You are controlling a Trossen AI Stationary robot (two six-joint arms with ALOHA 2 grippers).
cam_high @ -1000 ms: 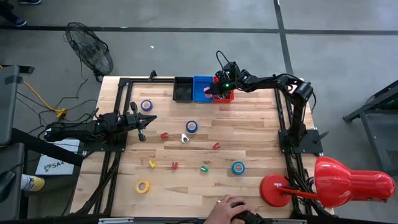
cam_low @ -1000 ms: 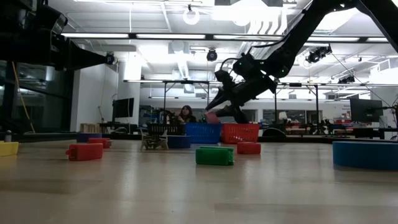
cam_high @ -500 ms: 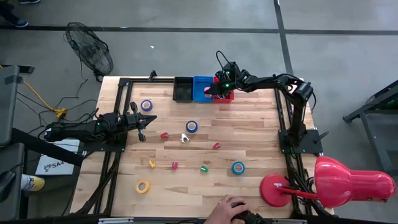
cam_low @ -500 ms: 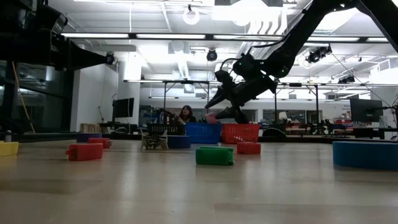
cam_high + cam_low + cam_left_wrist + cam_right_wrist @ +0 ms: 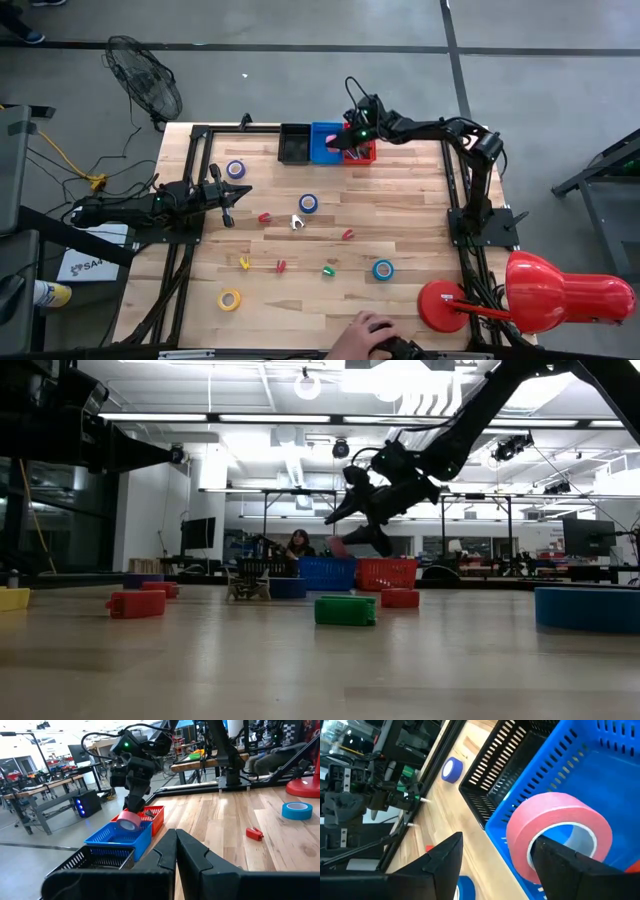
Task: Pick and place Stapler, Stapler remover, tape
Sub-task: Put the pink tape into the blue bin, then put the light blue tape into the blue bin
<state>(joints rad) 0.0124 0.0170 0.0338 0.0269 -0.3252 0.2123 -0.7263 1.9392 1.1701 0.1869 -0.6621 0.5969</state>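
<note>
Raised slightly since a second ago, the pink tape roll point(image 5: 559, 834) is being released by the right gripper point(image 5: 349, 139) above the blue basket point(image 5: 323, 147), upper centre; left gripper point(image 5: 236, 194) is closed, empty.

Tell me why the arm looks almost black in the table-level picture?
Low view: bright ceiling lights behind leave the right tool in silhouette, so the pink tape barely shows. Right wrist view: evenly lit, the tape reads clearly over the blue basket.
</note>
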